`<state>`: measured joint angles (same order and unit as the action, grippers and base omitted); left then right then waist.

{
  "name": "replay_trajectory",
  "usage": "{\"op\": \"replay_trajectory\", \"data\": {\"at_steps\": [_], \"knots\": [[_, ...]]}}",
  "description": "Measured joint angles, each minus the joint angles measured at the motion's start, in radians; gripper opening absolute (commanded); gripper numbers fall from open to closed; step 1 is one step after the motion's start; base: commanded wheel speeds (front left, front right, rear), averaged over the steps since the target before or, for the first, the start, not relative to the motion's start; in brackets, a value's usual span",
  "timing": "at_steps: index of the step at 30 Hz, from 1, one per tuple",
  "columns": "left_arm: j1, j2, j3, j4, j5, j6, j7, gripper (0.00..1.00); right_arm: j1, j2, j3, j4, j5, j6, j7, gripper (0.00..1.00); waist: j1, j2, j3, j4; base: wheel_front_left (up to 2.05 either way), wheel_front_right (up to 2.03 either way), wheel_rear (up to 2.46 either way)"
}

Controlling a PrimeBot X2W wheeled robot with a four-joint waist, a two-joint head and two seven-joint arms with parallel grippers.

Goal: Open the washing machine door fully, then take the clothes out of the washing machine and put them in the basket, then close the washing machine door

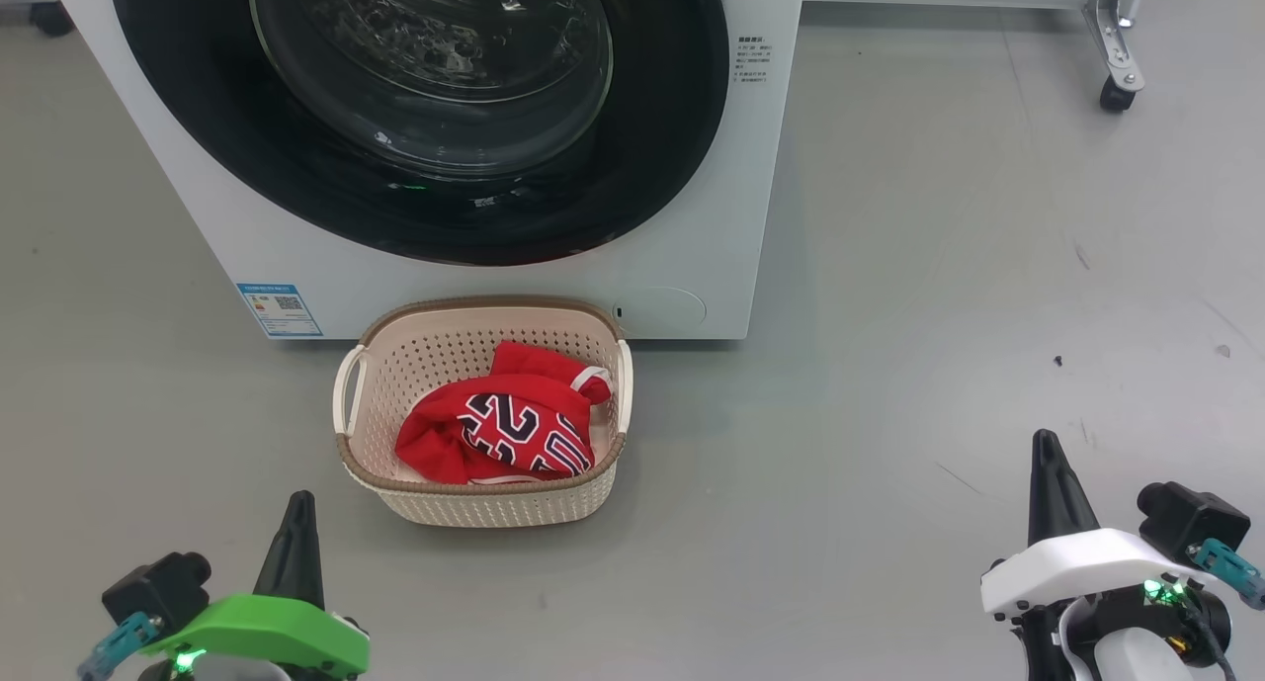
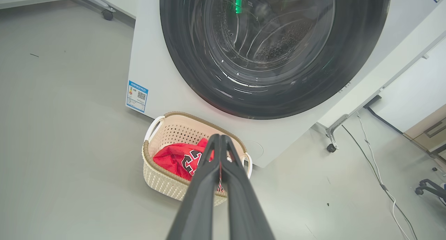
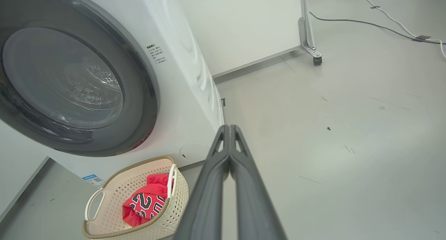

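Observation:
The white washing machine stands ahead with its round black-rimmed door flush against the front, glass bowl over the steel drum. On the floor before it sits the cream basket, and the red clothes with dark lettering lie bunched inside it. My left gripper is low at the near left of the basket, shut and holding nothing. Far off to the right, my right gripper is shut too, with nothing in it. In the wrist views each pair of fingers is pressed together.
Grey floor surrounds the machine and basket. A blue label marks the machine's lower left front. A metal frame leg with a caster stands at the far right. Cables trail across the floor to the machine's right.

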<state>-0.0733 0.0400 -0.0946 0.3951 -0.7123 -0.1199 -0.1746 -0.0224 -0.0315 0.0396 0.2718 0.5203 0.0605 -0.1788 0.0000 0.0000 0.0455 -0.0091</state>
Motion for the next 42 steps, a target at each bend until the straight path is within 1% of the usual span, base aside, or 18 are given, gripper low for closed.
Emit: {"op": "replay_trajectory", "data": {"at_steps": [42], "knots": [[0.0, -0.002, 0.093, -0.057, -0.455, 0.0, 0.154, 0.0, -0.018, 0.0, -0.094, 0.004, 0.554, 0.031, 0.154, 0.0, 0.0, 0.0, -0.022, 0.005, 0.0, 0.0, 0.0]]}}
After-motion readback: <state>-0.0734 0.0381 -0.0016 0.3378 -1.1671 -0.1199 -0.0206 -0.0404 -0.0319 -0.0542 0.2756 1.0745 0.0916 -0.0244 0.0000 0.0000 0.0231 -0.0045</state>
